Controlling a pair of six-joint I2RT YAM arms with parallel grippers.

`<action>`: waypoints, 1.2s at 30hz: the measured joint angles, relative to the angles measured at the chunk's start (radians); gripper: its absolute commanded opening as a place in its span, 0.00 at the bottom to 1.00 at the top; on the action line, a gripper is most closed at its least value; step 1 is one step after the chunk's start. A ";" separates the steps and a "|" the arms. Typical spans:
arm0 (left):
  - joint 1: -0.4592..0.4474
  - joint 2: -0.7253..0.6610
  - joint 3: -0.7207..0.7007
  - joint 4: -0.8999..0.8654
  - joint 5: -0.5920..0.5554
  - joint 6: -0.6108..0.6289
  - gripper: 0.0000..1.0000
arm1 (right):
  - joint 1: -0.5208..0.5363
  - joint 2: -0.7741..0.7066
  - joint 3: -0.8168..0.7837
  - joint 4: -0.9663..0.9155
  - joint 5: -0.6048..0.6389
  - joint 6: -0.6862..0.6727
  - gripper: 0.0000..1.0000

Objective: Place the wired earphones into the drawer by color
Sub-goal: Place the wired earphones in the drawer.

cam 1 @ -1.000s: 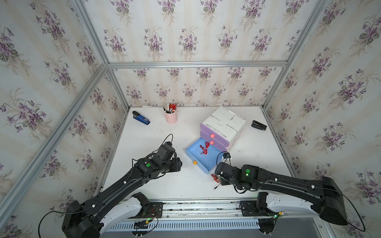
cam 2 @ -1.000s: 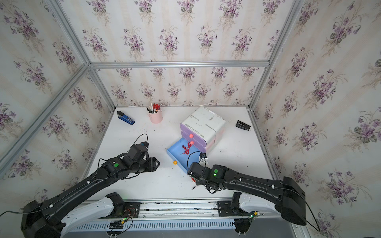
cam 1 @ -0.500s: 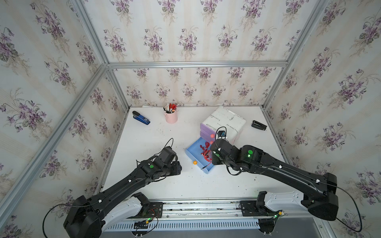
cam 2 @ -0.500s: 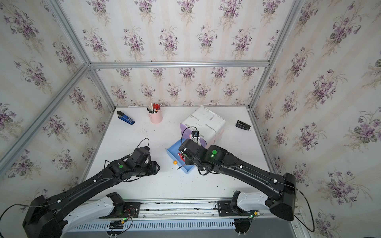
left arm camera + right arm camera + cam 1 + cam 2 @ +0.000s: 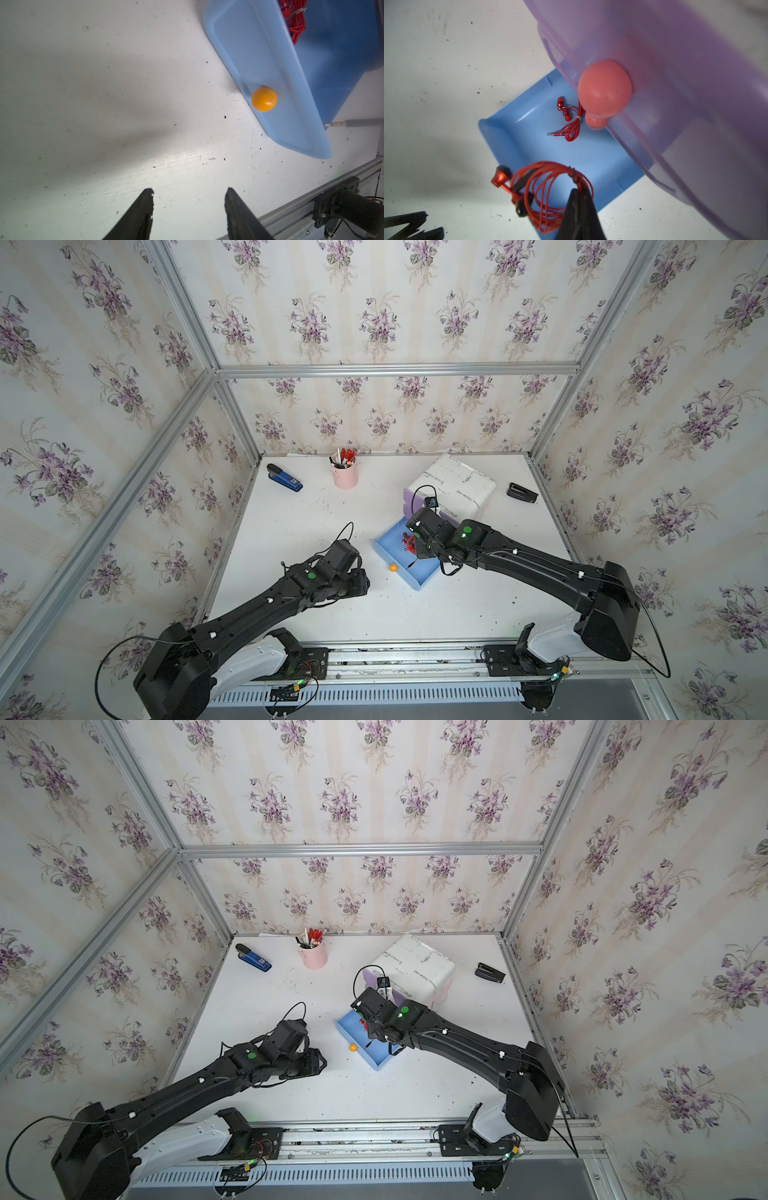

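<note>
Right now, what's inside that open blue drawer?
One red earphone bundle lies on the floor of the blue drawer. A second red bundle hangs above it, pinched in the shut jaws of the right arm. From above, that arm hides part of the inside.

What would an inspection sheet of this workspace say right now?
Surface: white table, dark specks.
Job's things: red earphones lying in the open blue drawer; second red earphones held over it.
Clutter: stapler, pen cup, black object.
Grippers: left gripper open, empty; right gripper shut on second red earphones.
Cables: black loop at the right wrist.
Surroundings: floral walls, metal frame.
</note>
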 measured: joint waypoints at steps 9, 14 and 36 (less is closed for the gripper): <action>-0.028 0.031 0.001 0.027 0.004 -0.011 0.58 | 0.000 0.040 -0.079 0.056 0.072 -0.007 0.00; -0.031 0.034 0.001 0.028 0.004 -0.018 0.58 | 0.002 0.069 -0.103 0.109 0.088 -0.011 0.00; -0.084 0.103 0.044 0.045 -0.008 -0.019 0.58 | 0.025 0.016 -0.129 0.149 0.097 0.001 0.00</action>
